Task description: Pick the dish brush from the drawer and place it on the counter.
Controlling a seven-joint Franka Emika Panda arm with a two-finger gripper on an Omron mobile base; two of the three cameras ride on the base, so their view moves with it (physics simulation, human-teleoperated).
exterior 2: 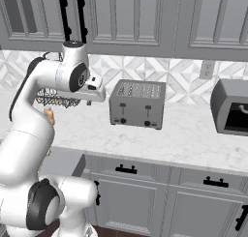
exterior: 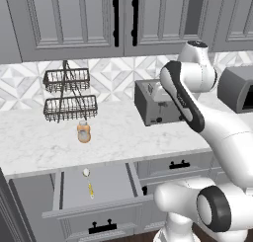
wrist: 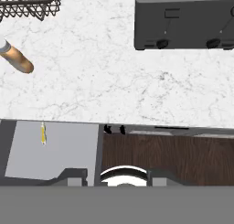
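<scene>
Inside the open drawer we see the brush lying flat, below the counter edge. Above it stand an orange bottle, a wire rack and a toaster. Our jaws are released.
</scene>
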